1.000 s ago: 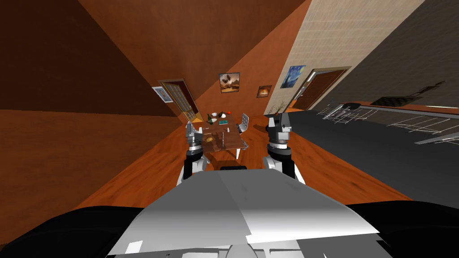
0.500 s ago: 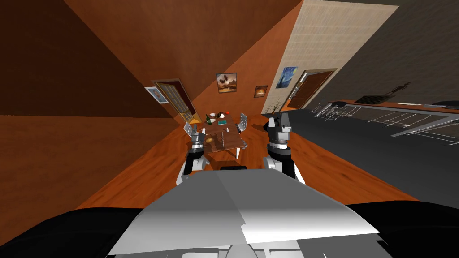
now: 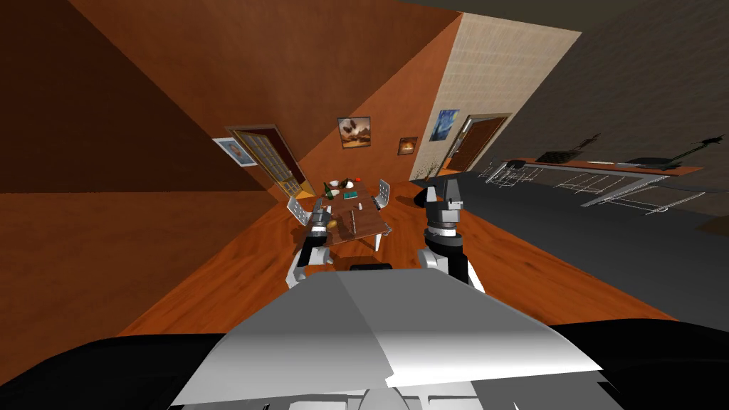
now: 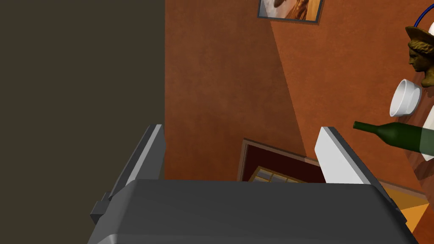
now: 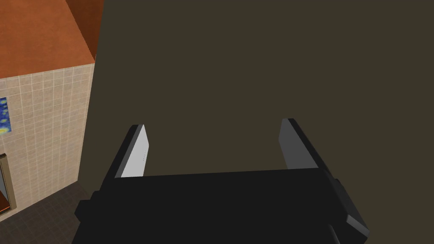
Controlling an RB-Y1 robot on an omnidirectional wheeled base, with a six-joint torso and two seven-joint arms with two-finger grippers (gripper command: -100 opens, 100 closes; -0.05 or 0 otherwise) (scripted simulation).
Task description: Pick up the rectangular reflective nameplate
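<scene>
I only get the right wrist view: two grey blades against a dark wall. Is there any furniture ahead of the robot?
Observer: Yes. The head view shows a brown table ahead, with white chairs beside it.
Visitor: Is anything on it?
Observer: In the left wrist view, a green bottle, a white bowl and a bronze-coloured bust stand there.
Visitor: Is the other arm holding something?
Observer: No. The left tool is open, with nothing between its fingers.

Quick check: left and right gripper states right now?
Left gripper: open, holding nothing.
Right gripper: open, holding nothing.
</scene>
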